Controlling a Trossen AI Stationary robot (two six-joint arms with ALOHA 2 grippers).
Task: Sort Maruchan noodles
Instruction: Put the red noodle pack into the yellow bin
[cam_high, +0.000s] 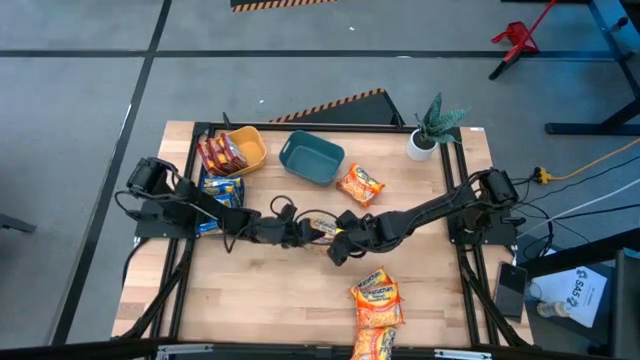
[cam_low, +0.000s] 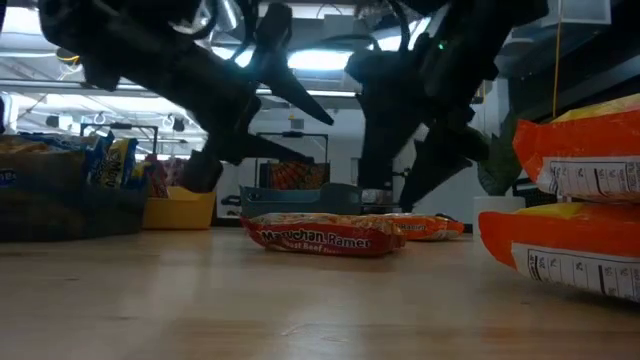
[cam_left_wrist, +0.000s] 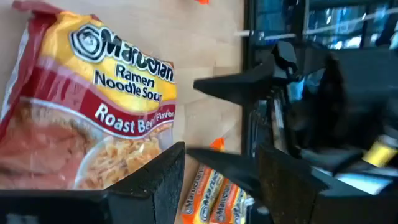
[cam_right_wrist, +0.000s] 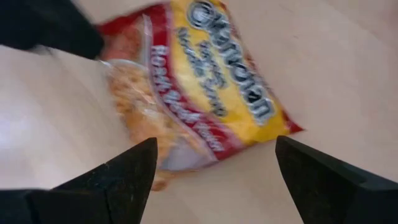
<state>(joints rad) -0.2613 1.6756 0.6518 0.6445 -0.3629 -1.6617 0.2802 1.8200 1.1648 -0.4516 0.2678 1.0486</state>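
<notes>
A red-and-yellow Maruchan noodle packet (cam_low: 320, 235) lies flat on the table's middle (cam_high: 322, 226). My left gripper (cam_high: 308, 232) reaches in from the left, nearly level and open. The packet (cam_left_wrist: 93, 106) lies just off one of its fingers and not between them. My right gripper (cam_right_wrist: 216, 143) slants down from the right, wide open, a little above the packet (cam_right_wrist: 205, 87). In the low view its fingers (cam_low: 378, 170) stand clear of the packet. More noodle packets lie around the table.
At the far left a yellow bin (cam_high: 247, 148) holds red packets, with a teal bin (cam_high: 312, 158) beside it. Blue packets (cam_high: 220, 190) sit at the left. An orange packet (cam_high: 360, 185) lies near the teal bin, and others (cam_high: 377, 300) at the near edge. A potted plant (cam_high: 428, 135) stands at the far right.
</notes>
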